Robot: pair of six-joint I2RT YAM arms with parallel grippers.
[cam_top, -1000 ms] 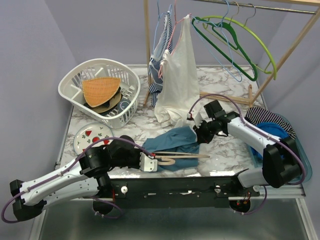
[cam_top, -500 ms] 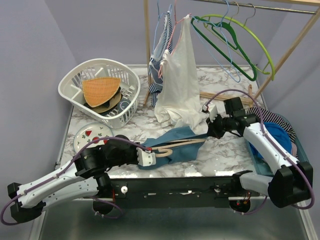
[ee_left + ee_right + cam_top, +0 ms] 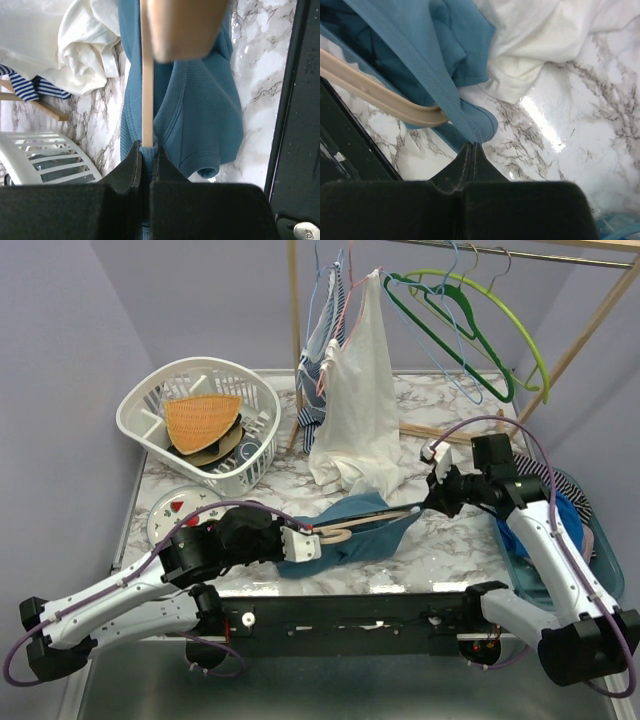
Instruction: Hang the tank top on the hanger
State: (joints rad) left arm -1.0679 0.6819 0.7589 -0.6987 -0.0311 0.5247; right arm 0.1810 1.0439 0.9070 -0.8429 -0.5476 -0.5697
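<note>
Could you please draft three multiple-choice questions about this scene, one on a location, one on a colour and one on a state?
1. Where does the laundry basket stand?
A. back left of the table
B. front right of the table
C. front middle of the table

2. What colour is the tank top at the tan hanger?
A. red
B. teal-blue
C. yellow

3. How is the right gripper?
A. open, resting on the table
B. shut on the tank top's edge
C. open, raised high

Answers:
1 A: the top view shows it at the far left corner.
2 B: both wrist views show teal ribbed fabric.
3 B: its wrist view shows it closed with the hem pinched.
</note>
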